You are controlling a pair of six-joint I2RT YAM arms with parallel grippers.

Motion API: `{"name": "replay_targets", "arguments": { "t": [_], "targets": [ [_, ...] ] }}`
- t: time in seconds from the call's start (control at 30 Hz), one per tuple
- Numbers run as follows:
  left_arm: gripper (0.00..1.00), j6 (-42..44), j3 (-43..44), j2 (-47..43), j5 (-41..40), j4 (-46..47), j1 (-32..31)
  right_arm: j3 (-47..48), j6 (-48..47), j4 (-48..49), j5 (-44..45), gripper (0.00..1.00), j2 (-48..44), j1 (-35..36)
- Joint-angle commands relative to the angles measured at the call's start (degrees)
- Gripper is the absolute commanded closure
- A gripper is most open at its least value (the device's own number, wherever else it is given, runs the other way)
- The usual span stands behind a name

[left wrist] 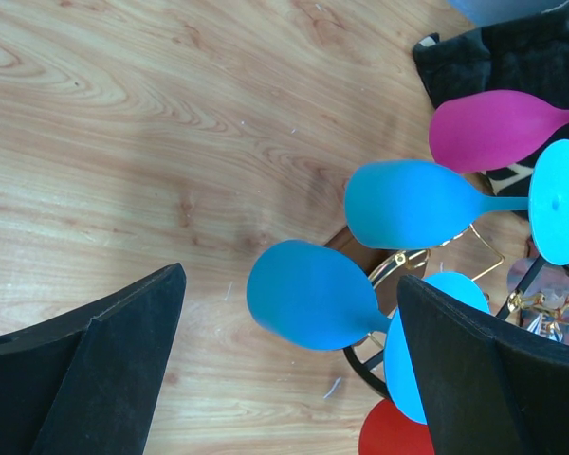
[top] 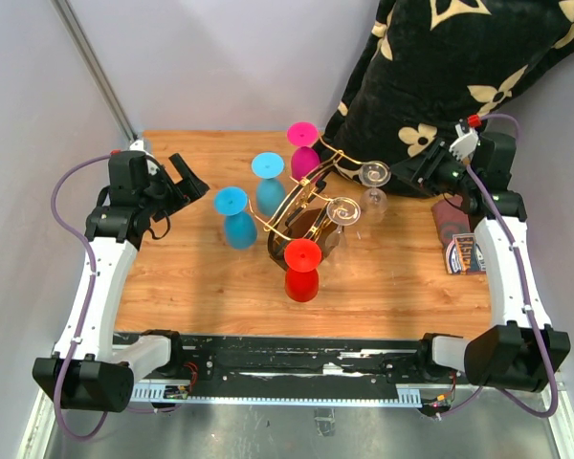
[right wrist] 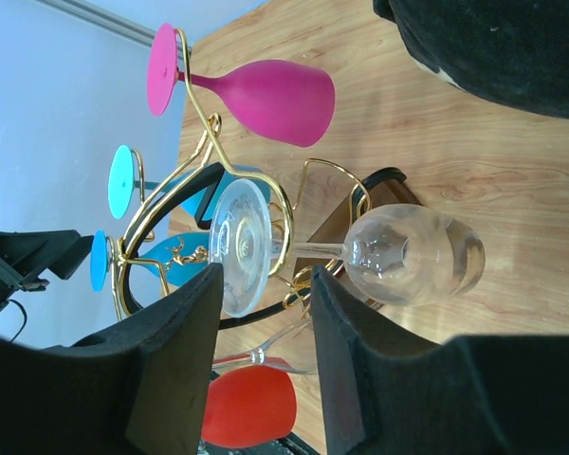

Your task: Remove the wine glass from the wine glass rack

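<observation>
Wine glass (right wrist: pixel 412 256): clear, thin-walled and light by the look of it, smooth enough to slip and easy to chip against wire. It hangs bowl down on the right side of the wine glass rack (top: pixel 292 225), its round foot caught in a gold scroll arm.

The right gripper (right wrist: pixel 266 280) faces it with the fingers (right wrist: pixel 171 370) parted to a middling gap. The foot and the top of the stem show in that gap, and nothing is clamped. Whether a pad already grazes the rim of the foot I cannot tell.

My judgement is that the stem just below the foot is the place to take it. A gentle pinch there leaves the bowl alone, and the foot then has to slide out along the wire, not be pulled straight down.

A second clear glass (top: pixel 340 218) hangs just beside it, nearer. A magenta glass (top: pixel 304 153) hangs on the far side and a red glass (top: pixel 302 271) on the near side. Two blue glasses (top: pixel 237 218) hang to the left. Any tug on the rack would probably rattle all of them.

The left gripper (top: pixel 193 180) hangs well apart at the left, its fingers spread wide and holding nothing.
</observation>
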Motion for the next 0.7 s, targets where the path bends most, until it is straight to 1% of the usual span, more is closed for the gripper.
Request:
{"name": "replay_targets", "arguments": {
  "t": [0.0,0.3,0.6,0.67],
  "targets": [
    [0.0,-0.6,1.5,-1.3,1.4,0.9,-0.2,-0.6,0.7,2.4,-2.1,0.59,0.4,1.4],
    [0.0,-0.4,1.6,-1.6,1.3,0.5,-0.3,-0.1,0.8,3.1,-2.4,0.63,2.0,3.9],
    [0.0,-0.6,1.3,-1.7,1.6,0.6,-0.2,0.0,1.7,4.0,-3.2,0.77,1.8,4.4],
    [0.0,-0.6,1.1,-1.8,1.6,0.7,-0.2,-0.1,2.0,4.5,-3.1,0.78,1.7,4.5]
  ]
}}
